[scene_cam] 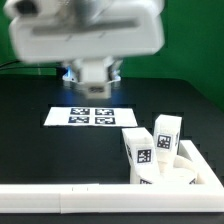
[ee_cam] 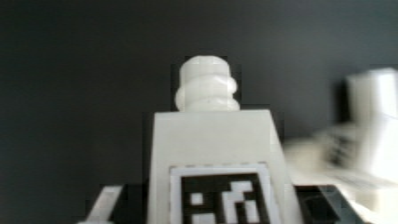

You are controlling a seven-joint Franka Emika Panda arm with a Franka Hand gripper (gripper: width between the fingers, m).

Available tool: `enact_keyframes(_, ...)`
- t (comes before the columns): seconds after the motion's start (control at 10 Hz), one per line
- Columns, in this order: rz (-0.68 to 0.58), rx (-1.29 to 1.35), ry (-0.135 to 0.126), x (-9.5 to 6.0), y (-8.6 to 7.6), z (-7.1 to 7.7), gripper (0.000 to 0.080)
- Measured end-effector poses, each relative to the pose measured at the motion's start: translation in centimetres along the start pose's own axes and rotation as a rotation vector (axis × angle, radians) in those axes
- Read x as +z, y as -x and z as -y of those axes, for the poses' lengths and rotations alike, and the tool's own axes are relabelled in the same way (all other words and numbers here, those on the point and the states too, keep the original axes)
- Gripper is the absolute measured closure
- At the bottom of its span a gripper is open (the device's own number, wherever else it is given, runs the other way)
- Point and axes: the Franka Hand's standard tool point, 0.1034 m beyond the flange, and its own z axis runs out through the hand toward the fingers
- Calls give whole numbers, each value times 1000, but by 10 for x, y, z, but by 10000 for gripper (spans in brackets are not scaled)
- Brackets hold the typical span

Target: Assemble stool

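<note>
My gripper (scene_cam: 91, 72) hangs over the black table (scene_cam: 40, 140); its jaws are closed on a leg. The wrist view fills with a tagged leg (ee_cam: 214, 150). At the table's five o'clock, the seat (scene_cam: 185, 172) and legs (scene_cam: 167, 135) crowd the rail (scene_cam: 60, 200) corner. The marker board (scene_cam: 92, 116) lies mid-table.

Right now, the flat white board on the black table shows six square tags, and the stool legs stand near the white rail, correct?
Not quite: the marker board shows four tags, not six, as the exterior view shows. The stool legs do stand near the white rail.
</note>
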Motion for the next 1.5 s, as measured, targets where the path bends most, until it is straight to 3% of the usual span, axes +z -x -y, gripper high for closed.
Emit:
enact_keyframes(0.1, -68, -19, 4, -7, -8, 1, 469)
enact_keyframes(0.2, -160, 2, 19, 3, 0, -21, 469)
enact_keyframes(0.3, -205, 17, 23, 7, 9, -23, 469)
enact_keyframes(0.5, -368, 4, 51, 4, -4, -20, 469)
enact_keyframes(0.6, -474, 54, 47, 0, -15, 1, 469)
enact_keyframes(0.7, -587, 59, 30, -4, -26, 37, 469)
enact_keyframes(0.8, -677, 42, 26, -4, -26, 58, 469)
enact_keyframes(1.0, -816, 25, 43, -3, -27, 55, 469)
enact_keyframes(1.2, -805, 35, 31, 3, -28, 63, 469)
enact_keyframes(1.4, -800, -42, 37, 18, -47, 113, 469)
enact_keyframes(1.5, -817, -102, 72, 29, -55, 123, 469)
